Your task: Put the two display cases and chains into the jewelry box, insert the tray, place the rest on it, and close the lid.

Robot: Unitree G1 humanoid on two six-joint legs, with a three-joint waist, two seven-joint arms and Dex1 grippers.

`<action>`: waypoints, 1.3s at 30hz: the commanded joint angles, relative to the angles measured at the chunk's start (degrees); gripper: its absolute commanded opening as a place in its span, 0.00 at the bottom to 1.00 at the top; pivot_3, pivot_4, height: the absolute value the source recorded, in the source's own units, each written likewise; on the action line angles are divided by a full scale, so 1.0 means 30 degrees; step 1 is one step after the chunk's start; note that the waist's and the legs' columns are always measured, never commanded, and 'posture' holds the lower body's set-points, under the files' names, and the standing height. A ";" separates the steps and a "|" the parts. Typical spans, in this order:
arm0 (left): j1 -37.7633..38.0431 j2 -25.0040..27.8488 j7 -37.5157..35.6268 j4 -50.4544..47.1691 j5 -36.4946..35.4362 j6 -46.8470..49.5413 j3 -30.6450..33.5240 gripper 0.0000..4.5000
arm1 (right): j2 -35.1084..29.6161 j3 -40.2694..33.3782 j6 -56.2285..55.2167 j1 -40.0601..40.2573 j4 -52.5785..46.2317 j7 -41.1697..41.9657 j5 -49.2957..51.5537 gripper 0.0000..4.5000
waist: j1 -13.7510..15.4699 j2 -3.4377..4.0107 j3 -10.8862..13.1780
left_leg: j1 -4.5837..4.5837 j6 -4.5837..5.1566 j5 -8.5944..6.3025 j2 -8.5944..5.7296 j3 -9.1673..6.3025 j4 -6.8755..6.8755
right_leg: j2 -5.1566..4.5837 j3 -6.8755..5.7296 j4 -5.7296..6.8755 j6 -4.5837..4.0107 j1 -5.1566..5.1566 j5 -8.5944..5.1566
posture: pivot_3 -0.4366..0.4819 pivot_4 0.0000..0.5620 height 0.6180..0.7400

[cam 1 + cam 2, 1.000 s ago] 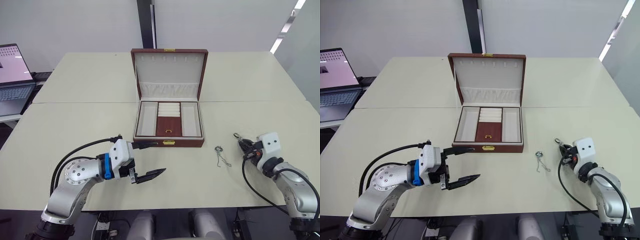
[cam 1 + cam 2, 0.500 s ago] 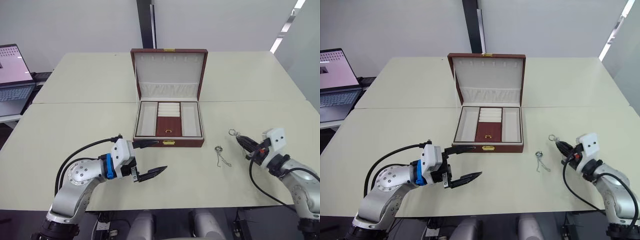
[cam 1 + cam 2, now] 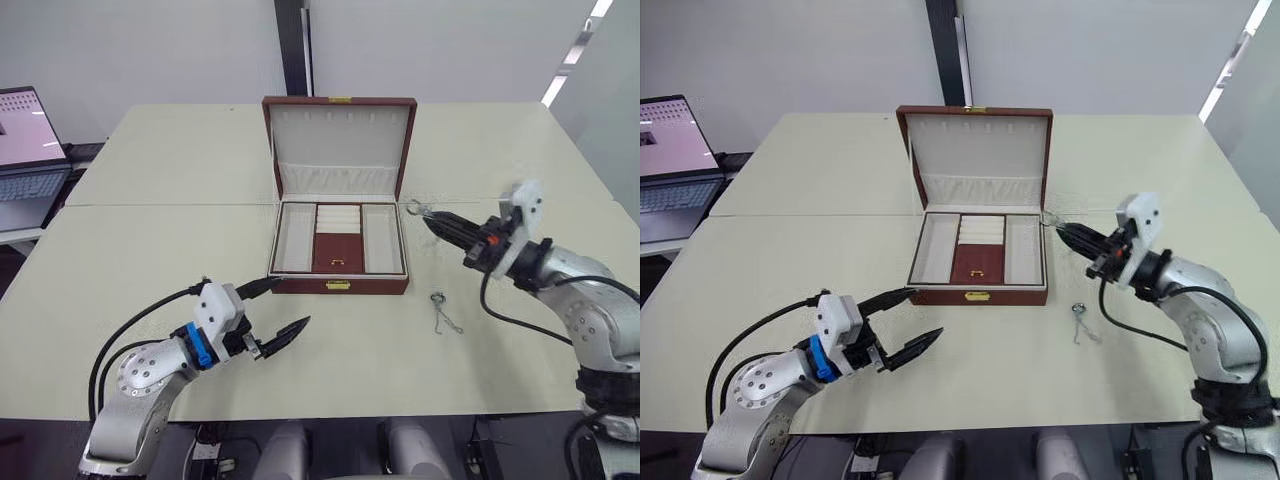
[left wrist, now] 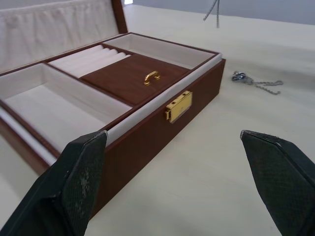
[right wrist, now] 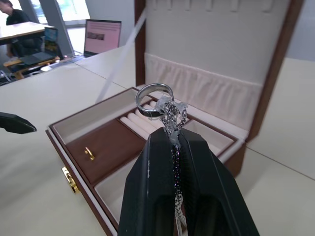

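Silver links and a small ring are pinched between the closed fingers of the right claw (image 5: 172, 147), this chain (image 5: 170, 110) held up just right of the jewelry box (image 3: 338, 285), near its right edge at centre frame; the ring pokes out past the fingertips and the rest of the chain runs back between the fingers. The left claw (image 3: 272, 311) is spread wide and holds nothing, sitting low at lower left of the frame in front of the box's gold clasp (image 4: 178, 105). A second chain (image 3: 442, 312) lies on the bench (image 3: 150, 250) right of the box, below the raised arm. The tray (image 3: 338, 240) looks already seated in the box, and the lid (image 3: 338, 145) stands upright behind it.

Risks, as I judge them: the grip is on a thin chain only, so it could slip or swing and drop outside the box; the ring could snag on the box wall; a release too near the rim would leave links draped over the edge, which would foul the lid when it shuts.

The bench is pale cream and matte, two tops butted together; grey walls with a dark pillar stand behind, and a laptop (image 3: 30, 160) sits at far left.
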 commanded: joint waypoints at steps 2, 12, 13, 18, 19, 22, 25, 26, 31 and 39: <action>0.1019 -0.0521 0.1760 -0.1589 0.0196 -0.0252 0.1178 1.00 | 0.0643 0.1132 -0.0045 -0.2061 0.0691 0.0481 -0.0146 0.00 | 0.0004 -0.0001 0.0001 | -0.0005 0.0000 0.0000 0.0001 -0.0002 0.0001 | 0.0000 -0.0003 -0.0003 0.0000 -0.0002 0.0000 | 0.48 0.27 1.00; 0.3723 -0.2327 0.4992 -0.3517 0.0591 -0.0221 0.2306 1.00 | 0.3472 0.4462 -0.1953 -0.6007 0.5152 0.1193 -0.3074 0.00 | -0.0012 0.0001 0.0000 | -0.0007 -0.0002 0.0000 0.0001 -0.0002 -0.0001 | -0.0002 -0.0003 0.0003 -0.0001 -0.0020 0.0001 | 0.48 0.27 1.00; 0.3915 -0.2541 0.5294 -0.3701 0.0637 -0.0231 0.2339 1.00 | 0.3885 0.4805 -0.2242 -0.6399 0.5754 0.1164 -0.3477 0.00 | -0.0012 0.0000 0.0000 | -0.0007 -0.0002 0.0000 0.0001 -0.0003 -0.0001 | -0.0002 -0.0004 0.0002 -0.0001 -0.0024 0.0001 | 0.48 0.27 1.00; 0.4324 -0.3120 0.6319 -0.4498 0.0918 0.0043 0.2236 1.00 | 0.5837 0.5738 -0.3517 -0.8007 0.8482 0.1145 -0.4916 0.00 | -0.0023 0.0002 0.0000 | -0.0008 -0.0003 0.0001 0.0001 -0.0001 -0.0002 | -0.0003 -0.0001 0.0005 -0.0002 -0.0030 0.0001 | 0.48 0.27 1.00; 0.4323 -0.3175 0.6459 -0.4553 0.0940 0.0076 0.2236 1.00 | 0.6189 0.5801 -0.3780 -0.8267 0.9024 0.1115 -0.5193 0.00 | -0.0024 0.0005 0.0001 | -0.0006 -0.0004 0.0001 0.0001 -0.0001 -0.0002 | -0.0002 -0.0002 0.0009 -0.0002 -0.0031 0.0001 | 0.48 0.27 1.00; 0.4312 -0.3247 0.6748 -0.4672 0.0909 0.0148 0.2227 1.00 | 0.6767 0.5806 -0.4248 -0.8656 0.9914 0.1191 -0.5701 0.00 | -0.0016 0.0005 0.0001 | -0.0008 -0.0004 0.0001 -0.0004 -0.0003 -0.0004 | -0.0002 -0.0002 0.0007 -0.0002 -0.0033 0.0001 | 0.48 0.27 1.00; 0.4442 -0.3661 0.7246 -0.4947 0.0776 0.0241 0.2257 1.00 | 0.7644 0.5994 -0.4658 -0.9210 1.0848 0.1085 -0.6144 0.00 | -0.0019 0.0006 0.0002 | -0.0013 -0.0004 0.0001 -0.0006 -0.0005 -0.0004 | -0.0005 0.0002 0.0003 -0.0003 -0.0039 0.0001 | 0.48 0.27 1.00; 0.4465 -0.3744 0.7346 -0.5008 0.0757 0.0283 0.2252 1.00 | 0.7829 0.5998 -0.4757 -0.9320 1.1040 0.1110 -0.6274 0.00 | -0.0026 0.0006 0.0002 | -0.0010 -0.0004 0.0001 -0.0002 -0.0007 -0.0004 | -0.0003 0.0000 0.0005 -0.0003 -0.0040 0.0002 | 0.48 0.27 1.00; 0.4716 -0.4162 0.7769 -0.5425 0.0732 0.0471 0.2195 1.00 | 0.8807 0.6379 -0.5542 -0.9624 1.2107 0.1102 -0.7072 0.00 | -0.0047 0.0008 0.0003 | -0.0007 -0.0004 0.0000 -0.0003 -0.0003 -0.0007 | -0.0001 0.0001 0.0009 -0.0002 -0.0041 0.0002 | 0.48 0.27 1.00; 0.4903 -0.4267 0.8029 -0.5680 0.0864 0.0588 0.2094 1.00 | 0.9471 0.6651 -0.6179 -0.9382 1.2855 0.1388 -0.7895 0.00 | -0.0065 0.0012 0.0005 | -0.0008 -0.0005 0.0000 -0.0005 -0.0007 -0.0009 | -0.0001 -0.0006 0.0010 -0.0003 -0.0044 0.0001 | 0.48 0.27 1.00</action>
